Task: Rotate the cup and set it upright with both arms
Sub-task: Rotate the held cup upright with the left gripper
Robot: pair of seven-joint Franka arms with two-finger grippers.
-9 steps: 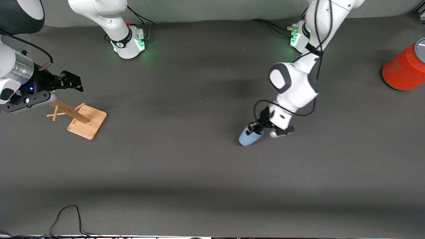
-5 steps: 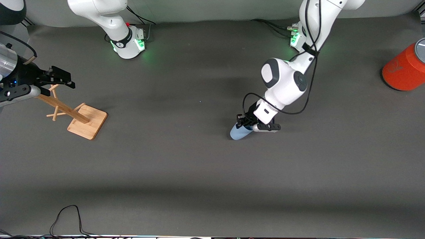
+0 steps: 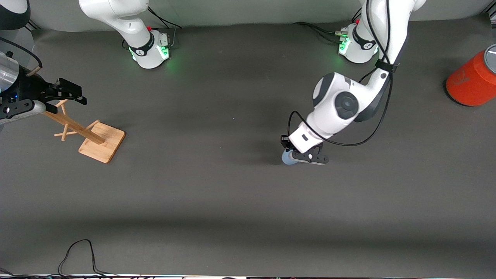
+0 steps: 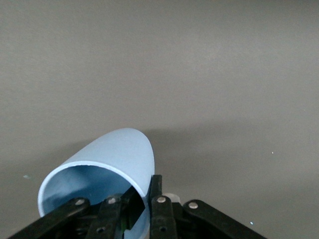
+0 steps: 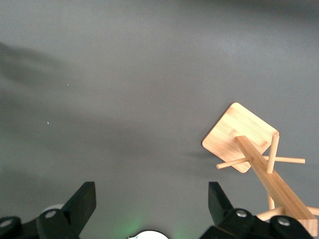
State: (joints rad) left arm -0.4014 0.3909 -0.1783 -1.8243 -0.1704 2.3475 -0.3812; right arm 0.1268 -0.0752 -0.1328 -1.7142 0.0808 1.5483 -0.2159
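Observation:
The light-blue cup (image 3: 287,159) is near the middle of the table, mostly hidden under my left gripper (image 3: 290,153). The left gripper is shut on the cup's rim. In the left wrist view one finger (image 4: 156,188) is outside the wall and the other is inside the cup (image 4: 117,154). The cup's mouth faces the wrist and its base points down at the table. My right gripper (image 3: 71,93) is open and empty, in the air over the top of the wooden rack (image 3: 101,141). Its fingers (image 5: 84,198) stand wide apart.
The wooden rack's base and pegs show in the right wrist view (image 5: 244,139). A large orange-red cylinder with a grey top (image 3: 471,83) stands at the left arm's end of the table. A black cable (image 3: 77,252) loops at the edge nearest the camera.
My left wrist has turned with the cup, swinging it from tilted on its side to base down. The right gripper drew back toward its end of the table, then held still.

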